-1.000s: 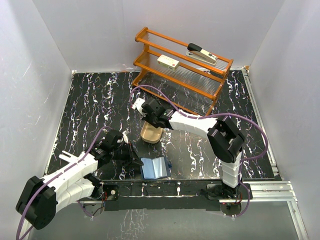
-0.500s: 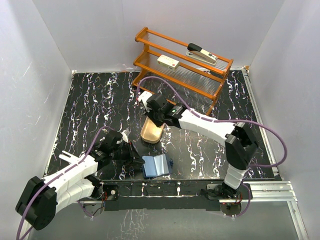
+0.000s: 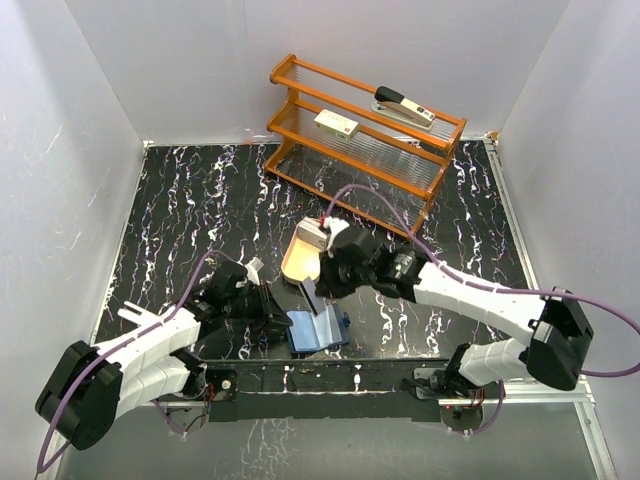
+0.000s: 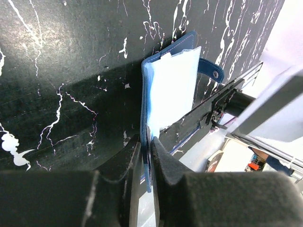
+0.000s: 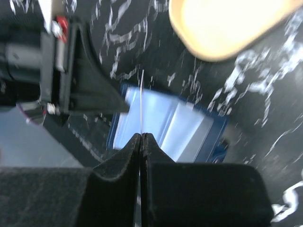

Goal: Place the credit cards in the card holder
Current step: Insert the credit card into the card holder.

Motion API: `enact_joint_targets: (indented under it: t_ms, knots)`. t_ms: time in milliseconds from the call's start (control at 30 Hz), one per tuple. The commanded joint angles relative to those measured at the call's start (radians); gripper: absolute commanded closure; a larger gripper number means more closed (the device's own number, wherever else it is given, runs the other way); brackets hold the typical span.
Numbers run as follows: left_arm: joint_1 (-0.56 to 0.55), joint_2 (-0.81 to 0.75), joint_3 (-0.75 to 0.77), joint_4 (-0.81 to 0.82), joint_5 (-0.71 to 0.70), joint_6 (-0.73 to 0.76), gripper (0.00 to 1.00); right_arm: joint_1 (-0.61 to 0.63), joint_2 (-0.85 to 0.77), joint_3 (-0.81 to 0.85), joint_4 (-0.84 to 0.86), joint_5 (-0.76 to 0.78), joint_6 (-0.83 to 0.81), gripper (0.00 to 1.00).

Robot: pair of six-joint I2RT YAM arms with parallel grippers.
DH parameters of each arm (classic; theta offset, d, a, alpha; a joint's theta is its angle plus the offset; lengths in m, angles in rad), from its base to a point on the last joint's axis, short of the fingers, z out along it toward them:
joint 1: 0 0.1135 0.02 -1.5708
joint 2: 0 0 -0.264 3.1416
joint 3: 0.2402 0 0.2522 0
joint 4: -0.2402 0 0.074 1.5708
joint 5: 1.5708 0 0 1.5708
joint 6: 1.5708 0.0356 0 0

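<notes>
Though walls [image 3: 100, 80] are white, the card holder [image 3: 318, 330] sits on a black-marbled table [image 3: 200, 200].

The left arm [image 3: 150, 345] and right arm [image 3: 470, 295]: white shell links between bulky black joint housings. A purple cable [image 3: 360, 187] loops alongside each. The left gripper [image 4: 147, 144] and right gripper [image 5: 141, 138]: matte black, with paired wedge-shaped fingers.

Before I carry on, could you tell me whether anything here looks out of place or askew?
Nothing spilled or damaged. The card holder lies open with one cover tilted up, but only because the left gripper pinches that edge. The right gripper holds a credit card edge-on above it.
</notes>
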Motion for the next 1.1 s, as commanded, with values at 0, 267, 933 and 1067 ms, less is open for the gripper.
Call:
enact_joint_targets:
  t_ms: [0, 267, 933, 1067]
  knots:
    - [-0.004, -0.003, 0.017, -0.032, -0.011, 0.05, 0.85, 0.03, -0.093, -0.136, 0.123, -0.05, 0.255, 1.0]
    - [-0.004, 0.046, 0.011, -0.041, -0.03, 0.08, 0.83, 0.031, -0.092, -0.247, 0.168, 0.007, 0.315, 1.0]
    - [-0.004, -0.003, -0.003, -0.108, -0.081, 0.073, 1.0, 0.022, -0.026, -0.363, 0.152, 0.11, 0.346, 1.0]
    - [-0.004, 0.005, -0.011, -0.091, -0.076, 0.078, 1.0, 0.021, -0.035, -0.369, 0.187, 0.069, 0.347, 1.0]
